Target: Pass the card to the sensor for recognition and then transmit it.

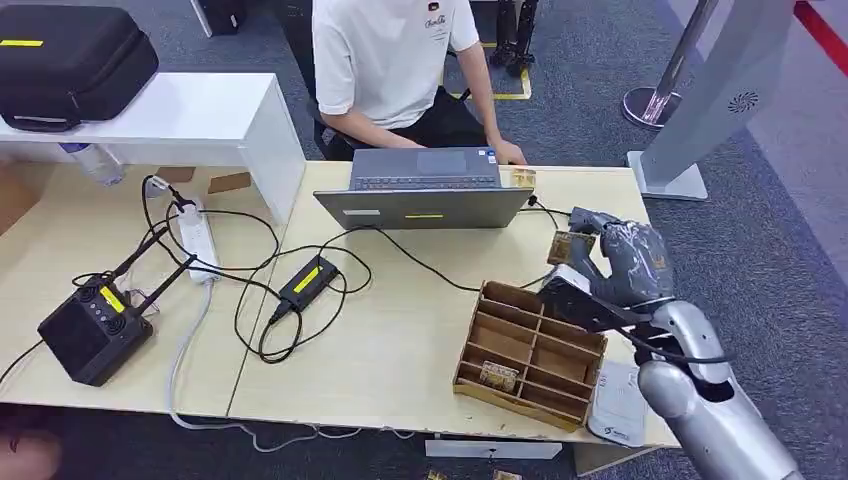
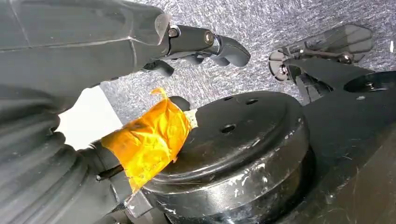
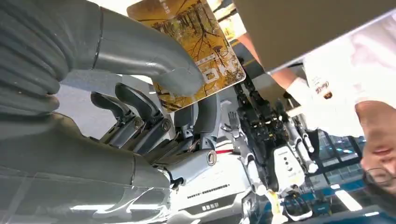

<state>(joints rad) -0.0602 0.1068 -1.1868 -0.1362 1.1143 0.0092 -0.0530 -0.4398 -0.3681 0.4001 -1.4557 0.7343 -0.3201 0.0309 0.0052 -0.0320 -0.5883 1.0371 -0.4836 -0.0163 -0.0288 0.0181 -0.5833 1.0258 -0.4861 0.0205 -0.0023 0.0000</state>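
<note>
My right hand hovers over the table's right side, above the far corner of a wooden divider box. It pinches a yellow-brown card between thumb and fingers; the right wrist view shows the card with a tree picture under the thick thumb of the hand. A flat white sensor pad lies at the table's front right corner, near my forearm. Another card lies in a front compartment of the box. My left hand hangs beside my body over grey carpet, holding nothing, fingers apart.
A person in a white shirt sits behind an open laptop at the far edge. More cards lie beside the laptop. A power strip, cables, an adapter and a black radio box occupy the left.
</note>
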